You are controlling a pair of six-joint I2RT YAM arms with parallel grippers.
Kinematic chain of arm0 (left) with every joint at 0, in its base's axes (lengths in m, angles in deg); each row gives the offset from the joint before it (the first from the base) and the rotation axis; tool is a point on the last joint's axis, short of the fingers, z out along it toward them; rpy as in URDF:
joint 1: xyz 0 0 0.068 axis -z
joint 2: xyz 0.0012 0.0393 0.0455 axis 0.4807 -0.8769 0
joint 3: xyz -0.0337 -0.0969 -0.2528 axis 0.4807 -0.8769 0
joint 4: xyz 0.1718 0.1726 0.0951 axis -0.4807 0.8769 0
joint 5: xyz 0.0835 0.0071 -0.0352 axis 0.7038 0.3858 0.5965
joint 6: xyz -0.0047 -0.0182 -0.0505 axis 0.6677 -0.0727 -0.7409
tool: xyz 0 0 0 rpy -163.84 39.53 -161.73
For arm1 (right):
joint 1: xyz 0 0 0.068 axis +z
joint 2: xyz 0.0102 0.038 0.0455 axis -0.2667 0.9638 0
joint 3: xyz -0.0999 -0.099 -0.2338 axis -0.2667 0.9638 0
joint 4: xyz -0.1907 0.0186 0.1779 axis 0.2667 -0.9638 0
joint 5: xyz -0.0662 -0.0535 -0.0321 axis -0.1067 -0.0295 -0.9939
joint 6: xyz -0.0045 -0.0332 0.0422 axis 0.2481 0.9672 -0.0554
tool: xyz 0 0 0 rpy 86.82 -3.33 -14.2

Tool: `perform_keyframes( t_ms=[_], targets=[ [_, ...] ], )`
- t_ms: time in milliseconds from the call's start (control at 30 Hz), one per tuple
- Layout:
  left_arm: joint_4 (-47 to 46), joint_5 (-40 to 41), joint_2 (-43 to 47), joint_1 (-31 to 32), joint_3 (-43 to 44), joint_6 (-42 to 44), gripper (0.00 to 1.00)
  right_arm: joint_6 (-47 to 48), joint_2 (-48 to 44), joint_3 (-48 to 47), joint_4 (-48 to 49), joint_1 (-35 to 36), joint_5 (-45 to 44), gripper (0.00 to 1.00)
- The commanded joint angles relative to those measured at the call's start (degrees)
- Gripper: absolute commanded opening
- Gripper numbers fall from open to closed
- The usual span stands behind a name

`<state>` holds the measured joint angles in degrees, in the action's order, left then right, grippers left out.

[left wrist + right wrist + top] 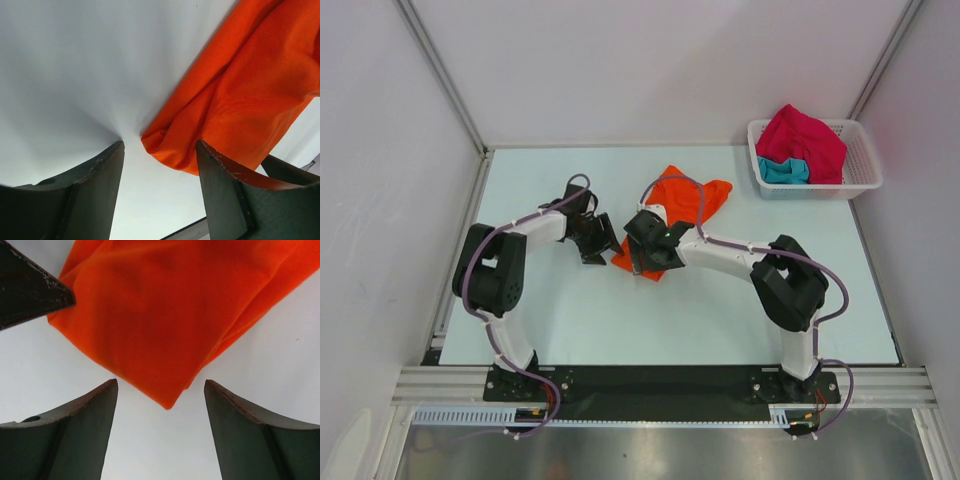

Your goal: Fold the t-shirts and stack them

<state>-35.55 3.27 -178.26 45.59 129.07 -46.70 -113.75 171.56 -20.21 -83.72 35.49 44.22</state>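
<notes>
With the crumpled bright orange cloth t-shirt (688, 196) lying mid-way across the pale table (620, 320) and the left hand (592, 250) and right hand (640, 262) both apart and empty at its near corners, a shallow pinch could slip off and bunch the cloth further.

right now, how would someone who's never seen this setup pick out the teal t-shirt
Look to the far right corner of the table, where a white lattice basket sits. The teal t-shirt is the smaller patch of cloth at the basket's near left, partly covered by the crimson-pink t-shirt. It is the only blue-green thing there.
</notes>
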Motion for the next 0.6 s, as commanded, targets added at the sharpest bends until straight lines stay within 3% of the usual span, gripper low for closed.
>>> perform_keyframes(
  t_ms=[0, 567],
  targets=[
    [-1.52, 0.02, -1.23, 0.01, 2.3, 0.01, 0.65, 1.93, 1.92, -2.8, 1.23, -1.12, -0.32, 0.75],
    [-5.82, -4.37, -3.42, 0.89, 0.38, -2.72, 0.61, 0.96, 5.97, 1.24, 5.53, -3.06, 0.39, 0.71]
  ],
)
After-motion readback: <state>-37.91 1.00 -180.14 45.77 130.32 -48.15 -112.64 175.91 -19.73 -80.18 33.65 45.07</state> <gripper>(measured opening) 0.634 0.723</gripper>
